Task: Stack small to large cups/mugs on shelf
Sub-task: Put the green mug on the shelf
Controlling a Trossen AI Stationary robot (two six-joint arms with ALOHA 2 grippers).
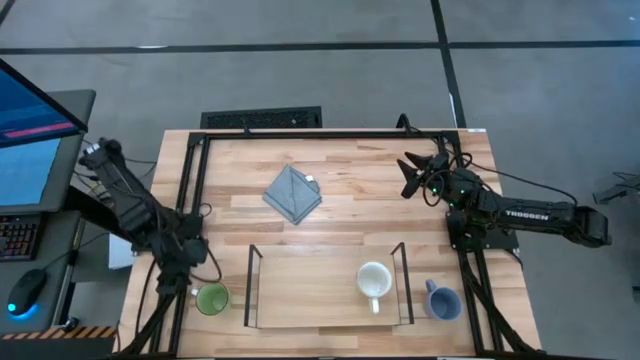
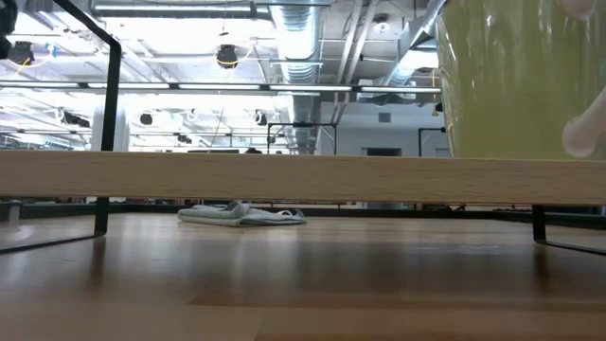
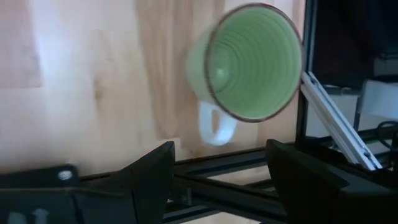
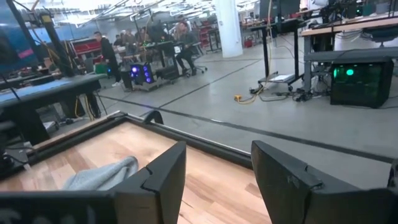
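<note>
The cream-white mug [image 1: 374,283] stands upright on the light-wood shelf [image 1: 300,290] toward its right end; it looms large in the low view [image 2: 521,76]. The green mug [image 1: 212,299] stands on the table left of the shelf and shows in the left wrist view [image 3: 249,62]. The blue-grey mug [image 1: 441,301] stands on the table right of the shelf. My left gripper [image 3: 214,174] is open, just above and beside the green mug, touching nothing. My right gripper [image 4: 217,180] is open and empty at the table's far right [image 1: 412,172].
A grey folded cloth [image 1: 292,195] lies on the table behind the shelf; it also shows in the low view [image 2: 241,215] and the right wrist view [image 4: 99,174]. Black frame rails [image 1: 190,190] run along the table's edges. People stand in the room beyond.
</note>
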